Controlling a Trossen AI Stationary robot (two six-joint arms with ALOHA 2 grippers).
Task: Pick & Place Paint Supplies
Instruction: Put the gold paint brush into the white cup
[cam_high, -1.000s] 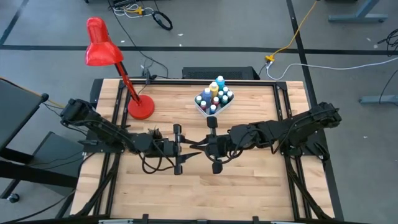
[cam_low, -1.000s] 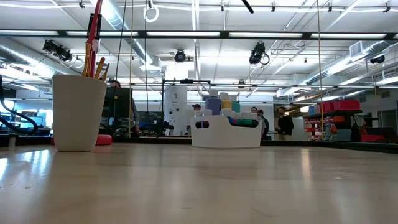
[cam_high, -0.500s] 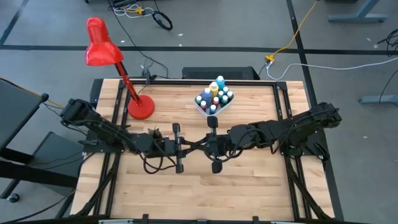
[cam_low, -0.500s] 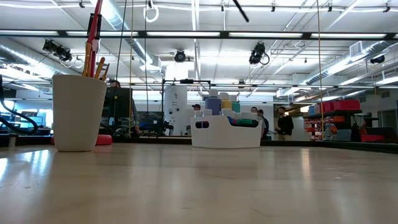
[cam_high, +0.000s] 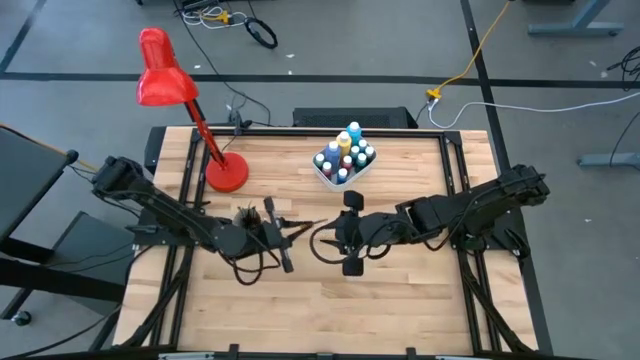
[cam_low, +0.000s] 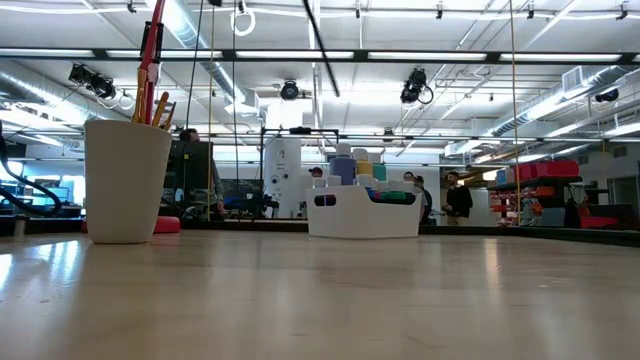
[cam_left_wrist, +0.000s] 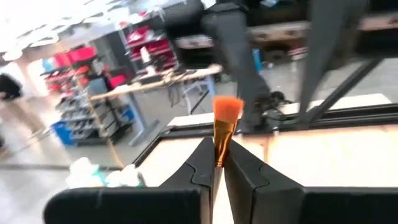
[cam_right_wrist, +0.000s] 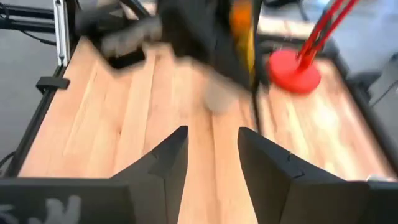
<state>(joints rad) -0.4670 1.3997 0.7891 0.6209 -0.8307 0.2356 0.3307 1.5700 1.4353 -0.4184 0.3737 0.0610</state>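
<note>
Paintbrush (cam_left_wrist: 222, 127): pinched in my left claw (cam_left_wrist: 216, 167), fingers closed on the shaft just below the ferrule, bristle end pointing forward past the fingertips. In the high view it hangs above the middle of the counter (cam_high: 400, 310), between my two arms, as a thin dark line (cam_high: 296, 227) reaching from the left claw (cam_high: 277, 234) toward the right.

Handling, as I judge it: very light, stiff along its length, thin and smooth, so it could pivot or slip in a two-finger pinch. Best taken on the handle or ferrule, never on the bristles, which are soft and would splay.

Looks: flat orange bristle tuft, squared off; golden-brass ferrule; dark handle, mostly hidden between my fingers.

Right claw (cam_right_wrist: 208, 146): fingers parted, nothing between them, held high over the bare wood just beside the left claw.

Other supplies: paint bottles (cam_high: 344, 156), blue, yellow and white caps, stand in a white tray (cam_low: 362, 214) at the far side. More brushes (cam_low: 152, 105) stand in a beige cup (cam_low: 127, 180).
</note>
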